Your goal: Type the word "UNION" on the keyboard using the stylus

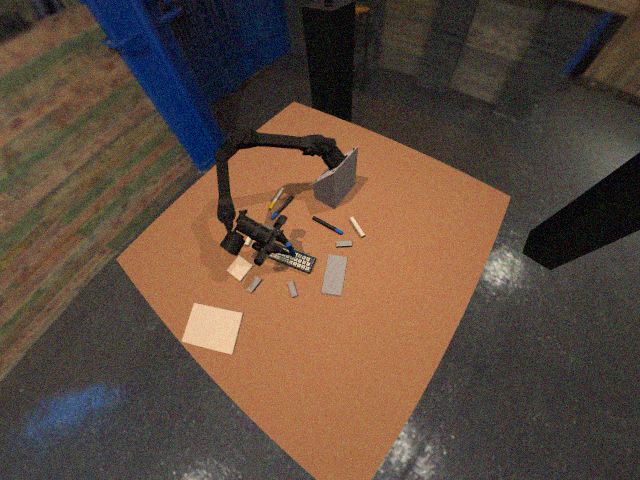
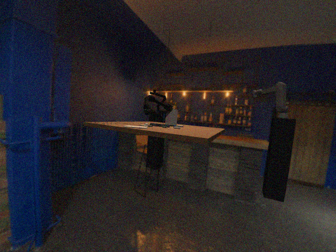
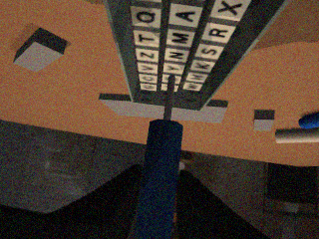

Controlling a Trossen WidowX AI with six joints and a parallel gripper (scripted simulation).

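Observation:
My gripper (image 1: 281, 242) (image 3: 159, 175) is shut on the blue stylus (image 1: 290, 248) (image 3: 163, 154), which points forward and down in the wrist view. The keyboard (image 1: 311, 265) (image 3: 189, 101) lies below it, partly hidden by the gripper and stylus. In the wrist view its white keys show dark letters. The thin grey tip of the stylus is over the middle row, by the small keys just past the Y key, and covers part of them. Whether the tip touches a key cannot be told. The exterior view shows the arm (image 2: 157, 104) too small to make out the fingers.
A grey upright holder (image 1: 336, 183) (image 2: 171, 118) stands near the arm's base. A black and blue marker (image 1: 327, 225) and a white stick (image 1: 357, 226) lie beyond the keyboard. A grey slab (image 1: 334, 275) (image 3: 145, 111) lies past its end. Small grey blocks (image 1: 292, 288) (image 3: 37, 56) and a pale sheet (image 1: 212, 328) lie nearby.

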